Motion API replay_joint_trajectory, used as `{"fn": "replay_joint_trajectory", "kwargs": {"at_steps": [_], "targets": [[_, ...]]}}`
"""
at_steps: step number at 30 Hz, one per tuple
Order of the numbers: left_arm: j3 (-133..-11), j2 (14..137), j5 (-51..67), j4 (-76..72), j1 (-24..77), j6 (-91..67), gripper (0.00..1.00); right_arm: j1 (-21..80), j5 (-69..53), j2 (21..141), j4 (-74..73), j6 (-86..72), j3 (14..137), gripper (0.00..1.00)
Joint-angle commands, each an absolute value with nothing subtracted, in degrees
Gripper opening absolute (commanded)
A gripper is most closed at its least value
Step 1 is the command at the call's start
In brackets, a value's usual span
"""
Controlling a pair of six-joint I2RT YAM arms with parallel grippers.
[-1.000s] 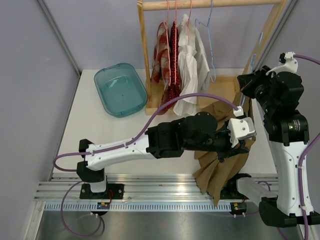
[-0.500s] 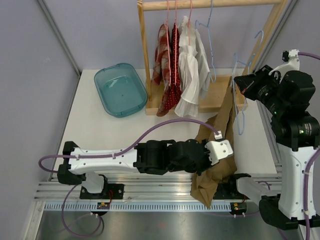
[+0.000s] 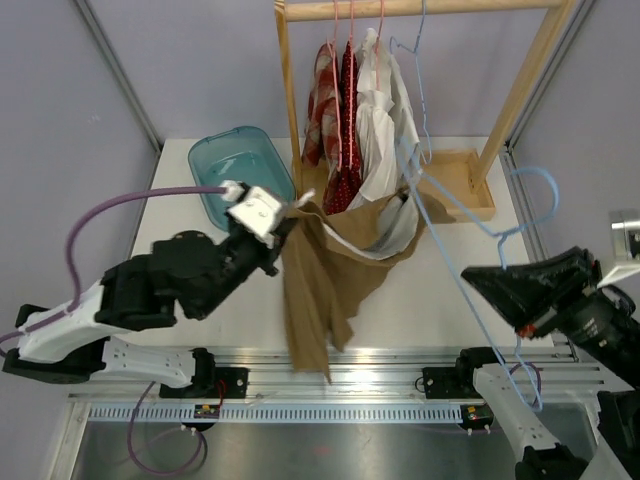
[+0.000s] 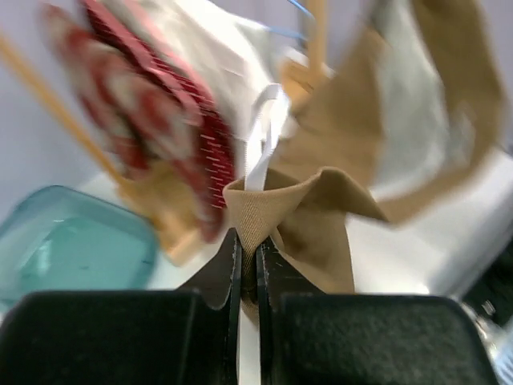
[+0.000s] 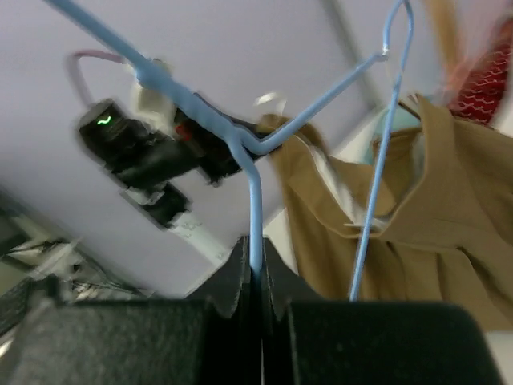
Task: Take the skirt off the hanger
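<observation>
The tan skirt (image 3: 312, 290) hangs over the table's middle, and its waistband corner is pinched in my left gripper (image 3: 287, 222), which is shut on it. In the left wrist view the fabric fold (image 4: 276, 200) and a white ribbon loop (image 4: 261, 132) rise from the closed left gripper (image 4: 248, 258). The skirt's other end (image 3: 398, 205) has come off the light blue wire hanger (image 3: 452, 215). My right gripper (image 3: 470, 280) is shut on that hanger's wire. In the right wrist view the wire (image 5: 255, 200) runs up from the closed right gripper (image 5: 256, 263), with the skirt (image 5: 425, 208) beyond.
A wooden rack (image 3: 290, 110) at the back carries red and white garments (image 3: 352, 120) and another blue hanger (image 3: 422, 90). A teal tub (image 3: 235, 180) lies back left, just behind my left arm (image 3: 170, 285). A metal rail (image 3: 330, 370) runs along the front.
My left arm has swung from the right side to the left, dragging the skirt across and stretching it open. My right arm has risen and pulled the hanger to the right.
</observation>
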State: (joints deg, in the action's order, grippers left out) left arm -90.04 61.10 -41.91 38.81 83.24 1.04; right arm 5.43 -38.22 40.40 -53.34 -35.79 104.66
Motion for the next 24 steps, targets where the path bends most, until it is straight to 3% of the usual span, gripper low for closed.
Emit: {"fn": "replay_joint_trajectory", "kwargs": {"at_steps": [1,4,10,14,20,24], "targets": [[-91.5,55.5,-54.2,25.2,82.4,12.2,0.00,5.4,-62.3,35.1,-31.7,-47.1,97.8,0.00],[-90.3,53.8,-55.0,15.7,80.8,21.7,0.00,5.4,-70.2,30.2,-17.5,-56.7,90.3,0.00],[-99.2,61.7,-43.6,24.3,63.1,17.6,0.00,6.7,-74.8,27.9,-18.5,-55.6,86.7,0.00],[-102.9,67.2,-37.5,25.5,49.7,16.1,0.00,7.8,-73.3,27.2,-27.8,-47.5,85.6,0.00],[-119.9,78.5,-30.2,30.8,27.0,9.1,0.00,8.7,-63.7,27.1,-46.4,-32.2,86.8,0.00],[-128.2,83.7,-29.5,31.6,20.9,7.4,0.00,10.2,-55.8,27.0,-53.6,-25.8,87.7,0.00]]}}
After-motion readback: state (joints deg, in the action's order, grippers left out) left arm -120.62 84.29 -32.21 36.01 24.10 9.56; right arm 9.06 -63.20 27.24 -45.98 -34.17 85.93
